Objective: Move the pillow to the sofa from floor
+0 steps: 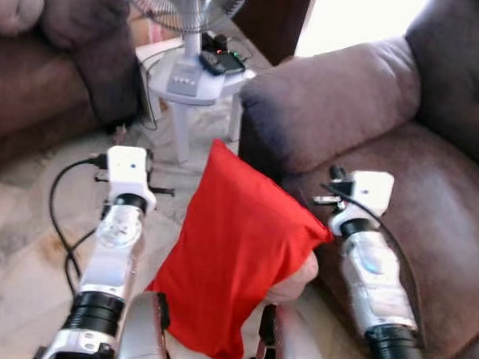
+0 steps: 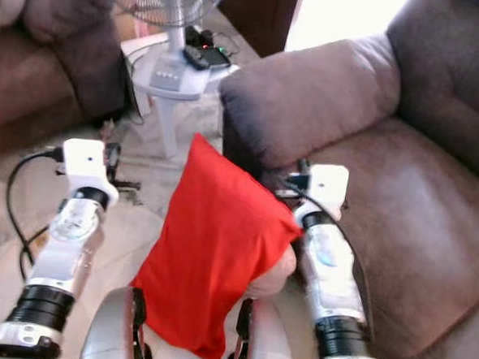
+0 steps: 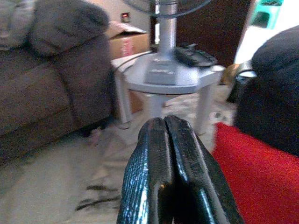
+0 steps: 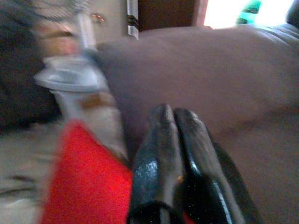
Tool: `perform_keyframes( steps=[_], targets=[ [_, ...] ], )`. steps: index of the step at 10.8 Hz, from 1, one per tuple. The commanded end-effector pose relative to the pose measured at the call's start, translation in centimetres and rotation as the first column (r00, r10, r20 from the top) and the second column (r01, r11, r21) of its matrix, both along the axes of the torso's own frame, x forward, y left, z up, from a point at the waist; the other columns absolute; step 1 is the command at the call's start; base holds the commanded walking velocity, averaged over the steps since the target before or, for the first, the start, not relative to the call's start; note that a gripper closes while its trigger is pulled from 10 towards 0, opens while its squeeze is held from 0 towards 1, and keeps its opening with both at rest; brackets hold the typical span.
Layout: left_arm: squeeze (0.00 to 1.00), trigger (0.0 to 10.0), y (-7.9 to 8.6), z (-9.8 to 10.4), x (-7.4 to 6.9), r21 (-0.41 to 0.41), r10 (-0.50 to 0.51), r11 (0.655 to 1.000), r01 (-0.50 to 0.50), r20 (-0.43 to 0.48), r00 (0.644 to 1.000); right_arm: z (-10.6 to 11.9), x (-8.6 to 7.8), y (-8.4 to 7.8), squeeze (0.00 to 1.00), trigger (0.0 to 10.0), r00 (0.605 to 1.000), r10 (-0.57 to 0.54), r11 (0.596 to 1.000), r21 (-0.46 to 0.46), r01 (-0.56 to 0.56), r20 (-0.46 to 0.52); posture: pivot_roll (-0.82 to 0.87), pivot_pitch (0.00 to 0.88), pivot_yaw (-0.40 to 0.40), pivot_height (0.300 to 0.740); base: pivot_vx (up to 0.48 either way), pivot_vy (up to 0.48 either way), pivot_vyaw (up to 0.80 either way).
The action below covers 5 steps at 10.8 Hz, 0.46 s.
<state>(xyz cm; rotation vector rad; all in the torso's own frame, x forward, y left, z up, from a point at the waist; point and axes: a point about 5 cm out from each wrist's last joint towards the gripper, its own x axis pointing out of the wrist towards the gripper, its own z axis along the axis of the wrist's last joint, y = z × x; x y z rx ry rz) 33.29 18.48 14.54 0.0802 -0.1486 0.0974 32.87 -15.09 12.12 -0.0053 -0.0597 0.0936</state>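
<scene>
The left gripper had its two black fingers pressed together, empty, just left of the red pillow. The right gripper was likewise pressed together, at the pillow's right side beside the sofa armrest. The pillow stood tilted between the two silver arms, on the floor, its far corner up near the armrest and its near end low by the robot's body. Farther off stood a fan on a small white table.

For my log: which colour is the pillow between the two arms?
The pillow is plain red; the left eye view shows it best.
</scene>
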Motion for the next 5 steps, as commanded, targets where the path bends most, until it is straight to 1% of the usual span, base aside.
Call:
perform_keyframes(
  steps=[1,3,5],
  targets=[
    [0.00,10.0,-0.3,-0.2,0.0,0.003,-0.006,1.000,0.006,-0.007,1.000,-0.3,-0.2,-0.6,0.00,10.0,1.000,-0.014,1.000,-0.012,0.014,-0.012,0.06,0.163,-0.058,0.577,0.274,0.000,0.00],
    [0.00,10.0,-0.3,-0.2,0.0,0.006,-0.009,1.000,0.009,-0.008,1.000,-0.6,-0.1,-0.6,0.00,10.0,0.999,-0.016,1.000,-0.024,0.015,-0.031,0.06,0.163,-0.057,0.577,0.274,0.000,0.00],
    [0.00,10.0,-0.6,-0.2,0.0,0.001,-0.026,1.000,0.026,-0.009,1.000,-1.9,0.0,-0.5,0.00,10.0,0.992,-0.011,0.998,-0.055,0.004,-0.128,0.06,0.168,-0.056,0.577,0.000,0.000,0.00]
  ],
)
